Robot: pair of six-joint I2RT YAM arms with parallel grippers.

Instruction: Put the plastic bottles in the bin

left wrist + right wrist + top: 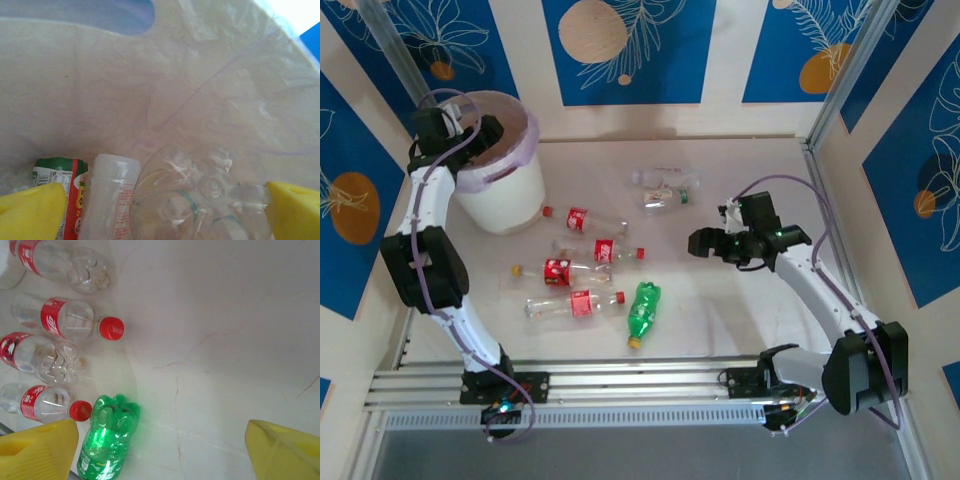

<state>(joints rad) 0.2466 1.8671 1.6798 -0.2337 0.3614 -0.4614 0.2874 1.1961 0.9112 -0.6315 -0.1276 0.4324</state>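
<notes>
Left tool [165, 202]: inside the mouth of the bin [505, 190], jaws apart, nothing clamped; yellow fingers [30, 212] sit at the two lower corners of the wrist view.
Bin contents: a clear bottle [200, 195] lies between the spread fingers, close to one and apart from the other. Beside it are a pale bottle [114, 195] and a red-and-green labelled one [62, 182], all against the purple liner [200, 90].
Right tool [705, 243]: hovers over bare bench [225, 340], jaws wide apart, empty.
On the bench: four red-labelled bottles [582, 218] lie in a loose column near the bin. The green bottle [642, 310] is nearest the arm bases. Clear ones [665, 190] lie at the far side; their count is unsure.
Progress (judgement): partway; several bottles are in the bin, more are waiting.
Next target (judgement): probably the green bottle, just beside one right finger in the wrist view.
Risk 1: a straight descent from this pose could land that finger on the green bottle's label instead of straddling it. The round body would roll off toward the red-capped neighbour.
Risk 2: thin empty plastic may buckle under a hard squeeze and squirt out of the jaws.
Risk 3: the loose liner lies close around the left fingers. A careless lift could snag it and drag the bag, or tip the bin.
</notes>
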